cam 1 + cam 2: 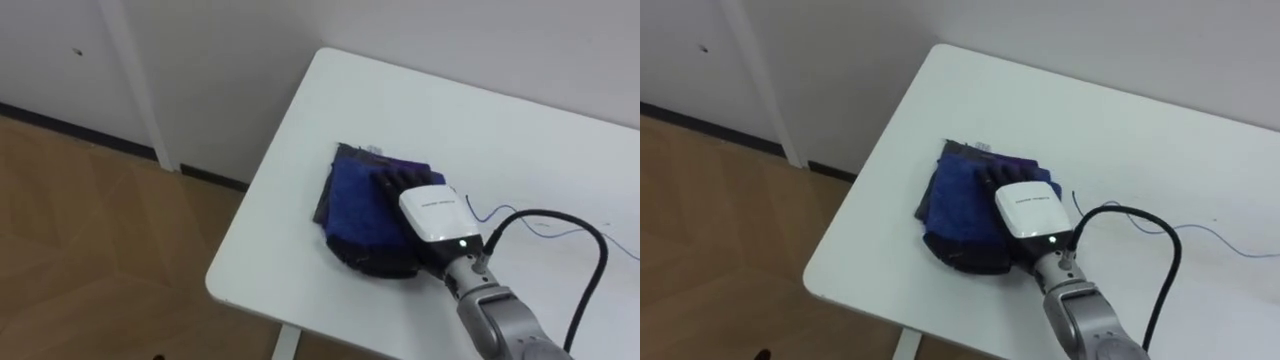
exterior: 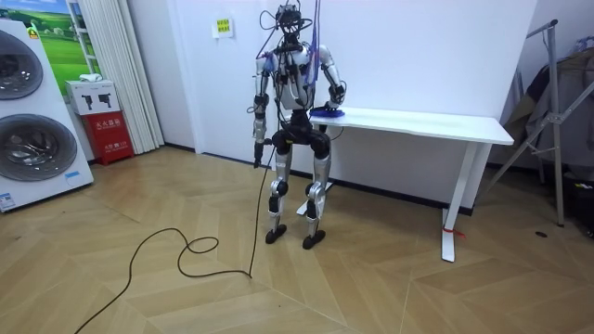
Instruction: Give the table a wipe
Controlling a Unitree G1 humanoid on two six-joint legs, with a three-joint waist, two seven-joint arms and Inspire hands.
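White walls (image 2: pixel 418 56) rise over a herringbone wood floor (image 2: pixel 390 288) beside stacked washing machines (image 2: pixel 28 121)

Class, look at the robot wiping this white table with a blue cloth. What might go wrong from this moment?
1. The cloth lies close to the table's corner and near edge. A stroke that way might push it off onto the floor.
2. The right hand rests flat on the cloth without gripping it, so it may slide and leave the cloth behind.
3. The cloth looks folded small, so much of the table could stay unwiped.
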